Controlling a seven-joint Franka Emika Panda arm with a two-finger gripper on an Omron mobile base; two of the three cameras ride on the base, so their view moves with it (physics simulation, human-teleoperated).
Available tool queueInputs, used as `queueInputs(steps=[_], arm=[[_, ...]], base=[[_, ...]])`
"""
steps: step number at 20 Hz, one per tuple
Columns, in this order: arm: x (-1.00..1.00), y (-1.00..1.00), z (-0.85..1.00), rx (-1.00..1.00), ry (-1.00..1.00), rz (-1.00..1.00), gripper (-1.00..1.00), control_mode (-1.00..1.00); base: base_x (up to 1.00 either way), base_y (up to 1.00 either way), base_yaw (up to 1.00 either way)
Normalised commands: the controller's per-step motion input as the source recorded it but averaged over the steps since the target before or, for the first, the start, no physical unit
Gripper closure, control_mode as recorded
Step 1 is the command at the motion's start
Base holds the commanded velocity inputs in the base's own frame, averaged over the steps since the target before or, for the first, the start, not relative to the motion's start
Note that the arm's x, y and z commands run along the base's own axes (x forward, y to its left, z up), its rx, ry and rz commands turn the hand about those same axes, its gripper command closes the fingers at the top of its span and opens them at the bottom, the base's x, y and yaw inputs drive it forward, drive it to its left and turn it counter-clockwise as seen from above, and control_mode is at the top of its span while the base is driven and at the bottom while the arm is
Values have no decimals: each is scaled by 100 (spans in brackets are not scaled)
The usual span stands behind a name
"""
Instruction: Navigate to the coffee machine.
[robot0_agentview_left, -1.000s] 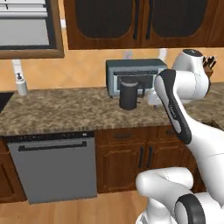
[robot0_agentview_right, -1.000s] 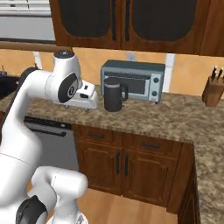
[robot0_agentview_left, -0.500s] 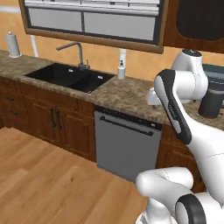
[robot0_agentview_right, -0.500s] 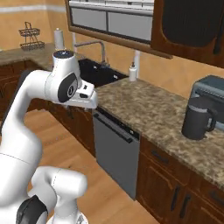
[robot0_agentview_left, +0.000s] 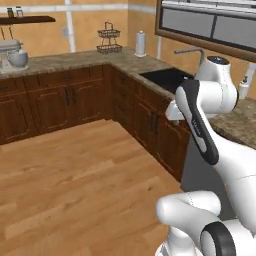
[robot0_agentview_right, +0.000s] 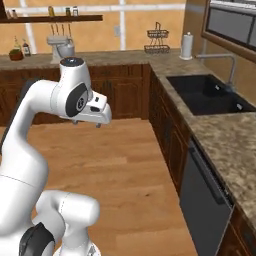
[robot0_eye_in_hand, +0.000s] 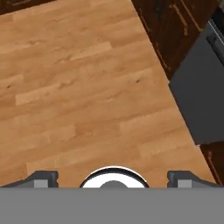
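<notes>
Although the task asks the robot to reach the coffee machine, no tall black machine with a drip tray stands on any counter that the base now faces, so I judge that the drive is not finished and the base must still turn and travel to find it; where it stands I cannot tell.

Nearest, the gripper (robot0_eye_in_hand: 112, 178) hangs over the bare wooden floor (robot0_eye_in_hand: 87, 87), its two finger tips wide apart and holding nothing, so it is released. Just to the right is the grey dishwasher front (robot0_agentview_right: 202, 200), under the stone counter (robot0_agentview_right: 225, 145). Further along this counter lies the black sink (robot0_agentview_right: 207, 92) with its faucet (robot0_agentview_right: 222, 62). At the far corner stand a paper towel roll (robot0_agentview_right: 186, 46) and a wire basket (robot0_agentview_right: 156, 42), and on the far left counter a stand mixer (robot0_agentview_right: 61, 46).

Compared with one second ago, the whole picture has swung: then the cameras faced a toaster oven and a dark jug on the counter, half a second ago the sink and dishwasher, and now the far corner. This is the base turning left, not the things moving. The arm keeps the same folded pose.
</notes>
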Motion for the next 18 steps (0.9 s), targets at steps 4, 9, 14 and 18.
queueInputs(steps=[4,9,14,18], arm=[[0,0,0,0,0,0,-100,100],[0,0,0,0,0,0,-100,100],[0,0,0,0,0,0,-100,100],[0,0,0,0,0,0,-100,100]], base=[[0,0,81],[83,-2,42],[100,0,19],[100,0,16]])
